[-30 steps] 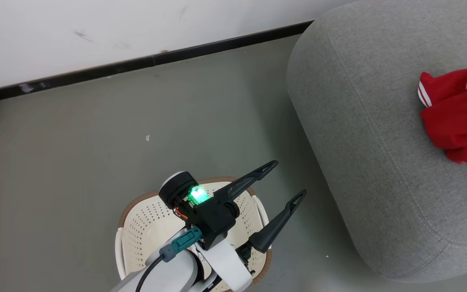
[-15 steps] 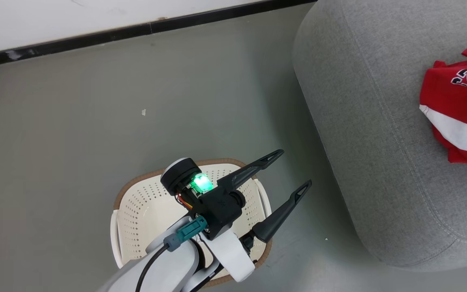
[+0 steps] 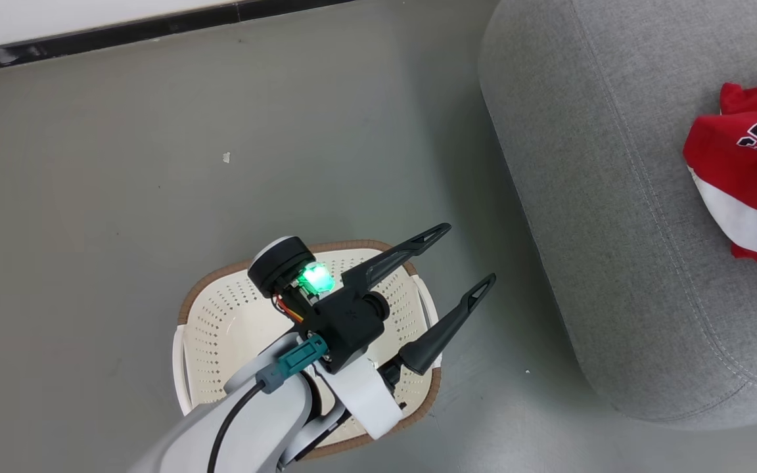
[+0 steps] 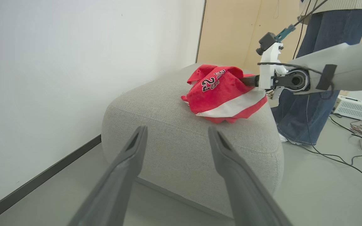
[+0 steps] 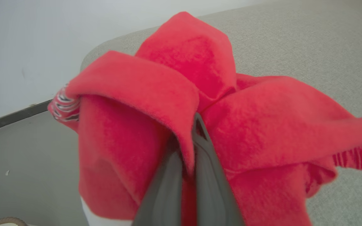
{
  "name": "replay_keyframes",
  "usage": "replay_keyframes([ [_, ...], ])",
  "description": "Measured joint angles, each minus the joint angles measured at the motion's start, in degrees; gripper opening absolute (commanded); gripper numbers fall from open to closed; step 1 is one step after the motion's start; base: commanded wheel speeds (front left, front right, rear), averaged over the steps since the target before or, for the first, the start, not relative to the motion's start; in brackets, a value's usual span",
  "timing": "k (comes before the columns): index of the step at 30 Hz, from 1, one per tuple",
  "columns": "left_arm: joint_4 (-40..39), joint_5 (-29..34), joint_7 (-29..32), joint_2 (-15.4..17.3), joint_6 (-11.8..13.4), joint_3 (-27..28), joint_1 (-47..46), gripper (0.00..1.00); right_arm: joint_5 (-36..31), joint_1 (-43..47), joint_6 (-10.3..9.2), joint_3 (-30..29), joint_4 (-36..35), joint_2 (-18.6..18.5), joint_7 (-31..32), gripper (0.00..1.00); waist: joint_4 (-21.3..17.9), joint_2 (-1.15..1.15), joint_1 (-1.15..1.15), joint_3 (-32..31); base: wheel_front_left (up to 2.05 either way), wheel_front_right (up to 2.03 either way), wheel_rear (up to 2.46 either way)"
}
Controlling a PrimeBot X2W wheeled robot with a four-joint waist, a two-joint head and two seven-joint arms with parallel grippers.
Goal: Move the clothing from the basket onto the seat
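Your right gripper has its fingers pinched tight on a fold of the clothing, with red fabric bunched around both of them. In the left wrist view that bundle, number print up, rests on top of the seat, on the side nearer the basket. Your left gripper has its fingers spread wide with nothing between them, hanging over the basket's right rim. What you can see of the basket's inside is bare perforated plastic; your left arm covers the rest. The basket stands on the floor near the seat, apart from it.
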Motion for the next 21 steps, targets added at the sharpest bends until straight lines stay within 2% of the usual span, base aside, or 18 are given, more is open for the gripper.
replay_keyframes([
  [2, 0.20, 0.00, -0.07, 0.23, 0.00, 0.01, -0.01, 1.00, 0.00, -0.01, 0.00, -0.03, 0.01, 0.08, -0.08, 0.00, -0.09, 0.00, 0.00, -0.04, 0.00, 0.00, 0.00],
  [3, 0.26, 0.00, -0.09, 0.20, -0.01, 0.01, -0.01, 1.00, 0.05, -0.02, 0.00, -0.20, 0.02, -0.03, -0.10, 0.11, -0.15, 0.00, 0.00, -0.08, 0.00, 0.00, 0.00],
  [6, 0.43, -0.01, -0.54, 0.11, -0.01, 0.02, -0.02, 1.00, 0.07, -0.06, 0.00, -0.26, -0.13, -0.76, -0.54, 0.57, -0.33, 0.00, 0.00, -0.23, 0.00, 0.00, 0.00],
  [7, 0.54, -0.02, -0.68, 0.11, -0.01, 0.02, -0.02, 1.00, 0.08, -0.06, 0.00, -0.25, -0.24, -1.05, -0.56, 0.93, -0.40, 0.00, 0.00, -0.30, 0.00, 0.00, 0.00],
  [8, 0.65, -0.09, -1.02, 0.10, -0.04, 0.02, -0.02, 1.00, 0.08, -0.05, 0.00, -0.21, -0.33, -1.36, -0.57, 1.00, -0.49, 0.00, 0.00, -0.38, 0.00, 0.00, 0.00],
  [21, 2.45, -1.02, -2.61, -0.14, -0.08, 0.00, -0.18, 1.00, 0.08, 0.73, 0.00, 3.12, -5.75, -3.63, -1.07, 1.00, -2.45, 0.00, 0.00, -2.05, 0.00, 0.00, 0.00],
])
